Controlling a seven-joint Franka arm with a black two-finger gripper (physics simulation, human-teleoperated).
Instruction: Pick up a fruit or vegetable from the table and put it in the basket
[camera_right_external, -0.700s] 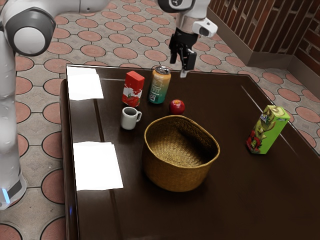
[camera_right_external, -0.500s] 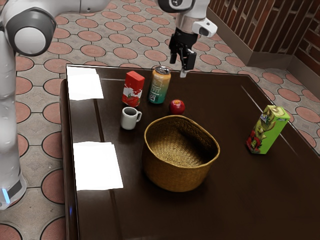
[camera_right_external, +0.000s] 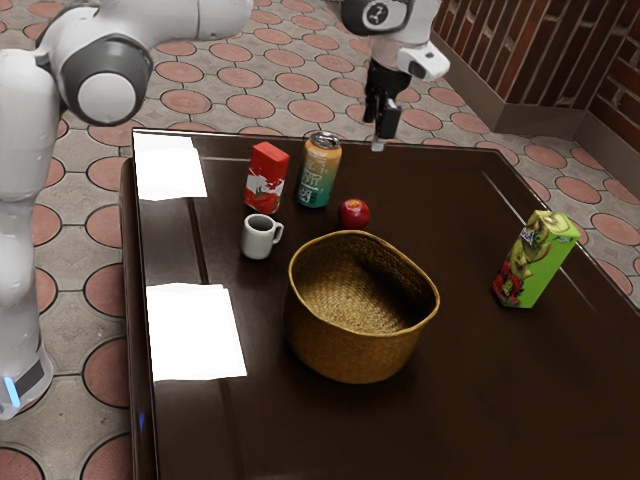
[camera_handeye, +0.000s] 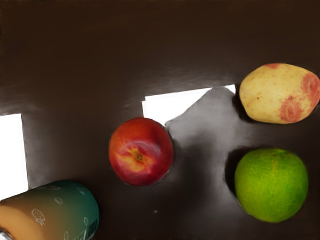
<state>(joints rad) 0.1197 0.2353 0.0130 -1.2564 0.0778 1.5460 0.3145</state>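
Near red fruit (camera_right_external: 353, 214): can (camera_right_external: 319, 172), lime (camera_handeye: 271, 185), potato (camera_handeye: 276, 95), mug (camera_right_external: 257, 238), red carton (camera_right_external: 266, 180), basket (camera_right_external: 350, 350).

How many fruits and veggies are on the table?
3: a red one between the can and a green one, and a yellow one with red patches beside the green one. More may hide behind the basket.
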